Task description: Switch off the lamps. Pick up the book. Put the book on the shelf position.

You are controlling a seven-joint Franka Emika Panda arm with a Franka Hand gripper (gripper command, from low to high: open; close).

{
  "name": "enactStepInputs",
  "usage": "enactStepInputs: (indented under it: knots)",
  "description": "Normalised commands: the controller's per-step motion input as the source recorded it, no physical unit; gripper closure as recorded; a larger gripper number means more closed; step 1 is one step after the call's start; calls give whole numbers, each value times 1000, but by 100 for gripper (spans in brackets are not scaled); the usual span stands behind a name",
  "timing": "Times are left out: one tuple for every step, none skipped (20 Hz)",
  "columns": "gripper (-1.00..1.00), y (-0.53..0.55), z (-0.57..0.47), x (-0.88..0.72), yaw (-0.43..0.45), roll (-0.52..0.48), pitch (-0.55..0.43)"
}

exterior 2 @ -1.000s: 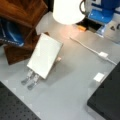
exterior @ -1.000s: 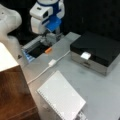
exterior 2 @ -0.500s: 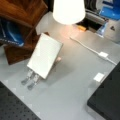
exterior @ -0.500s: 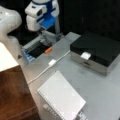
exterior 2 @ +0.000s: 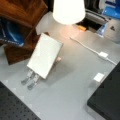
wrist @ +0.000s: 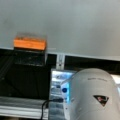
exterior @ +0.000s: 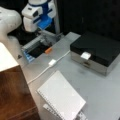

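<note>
The book (exterior: 61, 97) is a white spiral-bound notebook leaning on a small metal stand at a front view's bottom; in both front views nothing touches the book (exterior 2: 45, 55). The lamp's cream shade (exterior 2: 68, 10) glows brightly, with warm light on the table under it. An edge of the shade (exterior: 6, 58) shows at a front view's left. The dark wooden shelf top (exterior: 12, 93) (exterior 2: 22, 10) has a blue item on it. My gripper (exterior: 43, 35) hangs at the far end of the table over an orange block (exterior: 48, 50) (wrist: 30, 43), far from the book. No fingers show in the wrist view.
A black box with a silver base (exterior: 96, 51) (exterior 2: 107, 100) takes up one side of the table. A white cable with an inline switch (exterior: 52, 62) (exterior 2: 103, 54) runs across the grey table. A dark recess framed by metal rails (exterior: 37, 50) lies below the gripper.
The arm has shifted slightly left and up. The book, lamp and box have not moved.
</note>
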Motion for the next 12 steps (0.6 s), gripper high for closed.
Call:
enactStepInputs:
  knots:
    - [-100,195,-222,-144,-166,55,-129]
    - [-100,196,-233,-137,-170,49,-145]
    - [-100,195,-240,-130,-169,44,-155]
    - [-100,196,-223,-125,-161,41,-158]
    - [-100,198,-214,-124,-159,38,-161]
    - [-100,200,-209,-125,-159,31,-163]
    - [-100,201,-195,-127,-150,26,-160]
    - [-100,208,-178,-131,-144,18,-156]
    - [-100,216,-163,-132,-138,14,-154]
    - [100,222,-151,-128,-133,12,-149]
    - [100,227,-139,-122,-133,14,-135]
    - [100,228,-129,-114,-134,21,-140]
